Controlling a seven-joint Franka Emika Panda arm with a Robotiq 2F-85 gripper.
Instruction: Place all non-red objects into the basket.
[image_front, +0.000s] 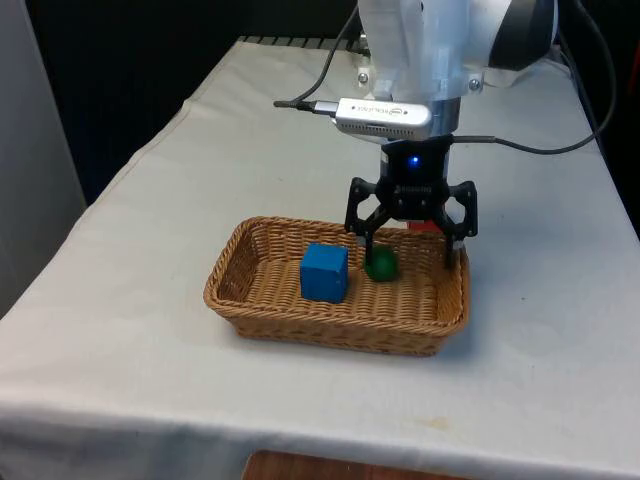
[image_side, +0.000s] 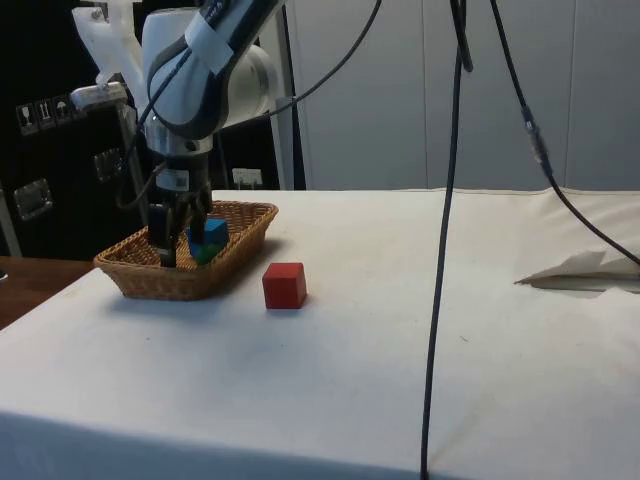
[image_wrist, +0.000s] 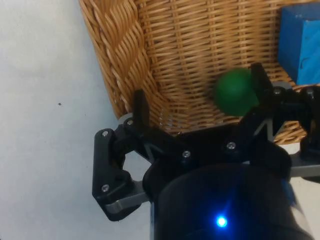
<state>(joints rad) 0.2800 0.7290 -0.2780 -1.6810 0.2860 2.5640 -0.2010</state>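
The gripper (image_front: 411, 243) hangs low in the basket (image_front: 256, 290), jaws spread wide and holding nothing. The green ball (image_front: 381, 265) lies on the basket floor against one finger (image_wrist: 260, 82), beside the blue cube (image_front: 324, 272). The red cube (image_side: 284, 285) sits on the table (image_side: 400, 350) just outside.
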